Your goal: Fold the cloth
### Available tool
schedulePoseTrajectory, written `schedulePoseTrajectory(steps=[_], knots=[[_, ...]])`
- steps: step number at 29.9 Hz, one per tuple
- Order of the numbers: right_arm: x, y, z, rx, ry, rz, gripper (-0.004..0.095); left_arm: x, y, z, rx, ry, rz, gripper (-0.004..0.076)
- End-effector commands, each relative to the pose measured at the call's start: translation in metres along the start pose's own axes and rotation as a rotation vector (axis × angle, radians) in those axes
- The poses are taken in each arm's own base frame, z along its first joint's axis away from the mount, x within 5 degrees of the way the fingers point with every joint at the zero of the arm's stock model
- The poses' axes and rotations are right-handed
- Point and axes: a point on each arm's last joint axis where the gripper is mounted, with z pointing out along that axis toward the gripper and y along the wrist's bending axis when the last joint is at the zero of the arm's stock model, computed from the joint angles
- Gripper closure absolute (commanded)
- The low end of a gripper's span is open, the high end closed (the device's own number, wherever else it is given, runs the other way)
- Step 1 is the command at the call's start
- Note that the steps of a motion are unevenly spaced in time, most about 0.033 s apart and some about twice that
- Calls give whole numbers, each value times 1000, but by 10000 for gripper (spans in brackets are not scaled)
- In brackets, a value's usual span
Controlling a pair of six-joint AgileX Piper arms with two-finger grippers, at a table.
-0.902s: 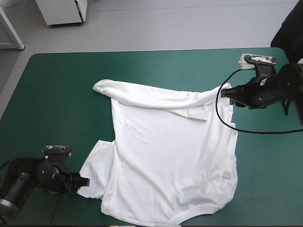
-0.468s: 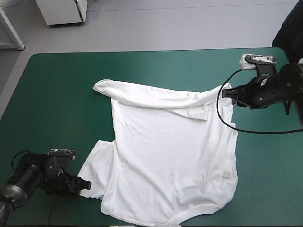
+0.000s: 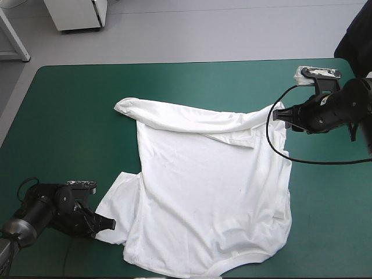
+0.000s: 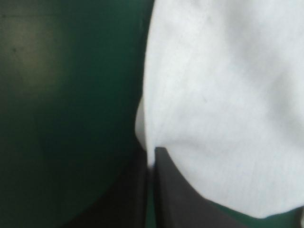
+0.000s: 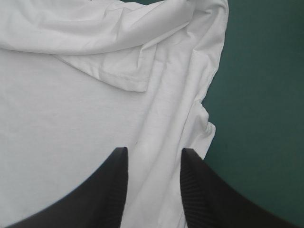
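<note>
Light, soft and limp, the T-shirt (image 3: 209,186) lies spread mid-table on the teal-green cover (image 3: 70,116) and is best taken by its edges: the left gripper (image 3: 109,224) is pinched nearly closed on the near left sleeve (image 3: 116,204), while the right gripper (image 3: 278,114) gapes over the far right corner

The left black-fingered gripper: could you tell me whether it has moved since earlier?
Yes: the left gripper edged toward the white short-sleeved T-shirt, away from the teal-green table's left edge.

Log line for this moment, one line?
T-shirt mostly flat | left gripper jaws shut on near-left sleeve | right gripper jaws open over far-right edge
</note>
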Motion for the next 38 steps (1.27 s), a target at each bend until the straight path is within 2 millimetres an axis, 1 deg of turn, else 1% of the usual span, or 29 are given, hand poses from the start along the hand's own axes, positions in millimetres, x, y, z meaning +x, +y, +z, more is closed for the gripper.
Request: schedulePoseTrajectory(steps=[1,4,7,9,10,14,16,19,22,25,30,35,38], knots=[[4,0,-25,19,-71,-18,560,-2,-1,6,11,-9,-10,746],[15,-4,-31,61,-77,-31,522,-2,-1,6,11,-7,-10,746],[41,-6,-27,53,-29,-22,415,-2,-1,6,16,-7,-13,746],[61,-7,-17,30,27,-5,355,-2,-1,6,16,-7,-13,746],[72,-8,-10,17,64,5,345,-3,-1,5,16,-11,-8,746],[109,-14,18,15,199,49,344,-4,-2,4,17,-15,-7,746],[122,-17,33,19,245,56,344,-4,-2,4,17,-16,-7,746],[132,-20,49,17,256,72,344,-6,-2,2,17,-25,-6,746],[138,-22,59,11,243,86,364,-8,-2,0,18,-35,-6,746],[144,-24,67,19,250,90,415,-11,-3,-3,18,-48,-4,746],[156,-28,79,30,267,106,422,-14,-3,-7,19,-63,-3,746],[154,-32,91,55,307,97,422,-14,-3,-7,19,-65,9,746],[153,-29,103,38,335,94,422,-14,-3,-7,19,-65,9,746]])
